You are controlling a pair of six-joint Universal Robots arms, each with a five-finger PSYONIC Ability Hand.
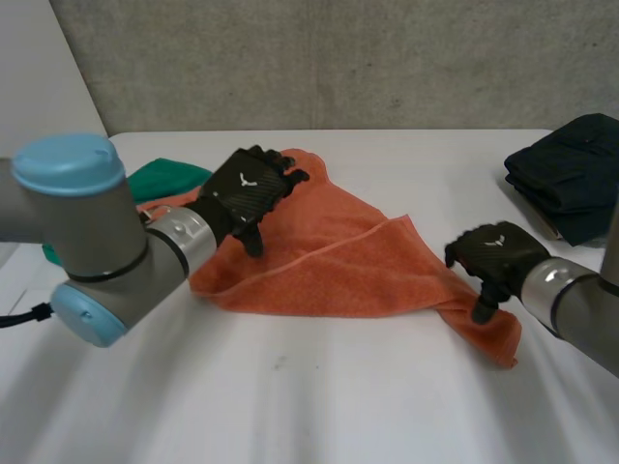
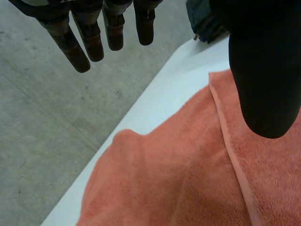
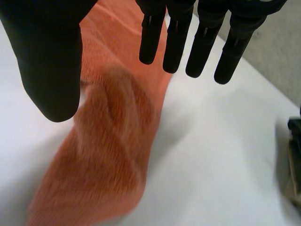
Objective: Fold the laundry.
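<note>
An orange towel (image 1: 329, 261) lay loosely bunched across the middle of the white table (image 1: 290, 406), one layer folded over another, with a raised fold line running from its near left part rightward to a corner at its far edge. The left hand (image 1: 247, 184) was positioned over the towel's far left portion, toward the table's far edge. In the left wrist view its fingers (image 2: 94, 42) were straight and its thumb (image 2: 263, 70) stood well apart from them, with nothing between: released, grasping nothing. The towel's hemmed edge (image 2: 230, 155) ran beneath that thumb. The right hand (image 1: 495, 253) was positioned over the towel's narrow right end, nearer the table's right edge. Its fingers (image 3: 176, 42) were likewise straight and its thumb (image 3: 47, 61) was spread, holding nothing, with the towel end lying under the palm. Contact between either hand and the cloth could not be confirmed. A green cloth (image 1: 166, 179) lay near the far left corner, just beside the towel. A pile of folded dark garments (image 1: 571, 174) sat at the far right corner, well apart from the towel.
</note>
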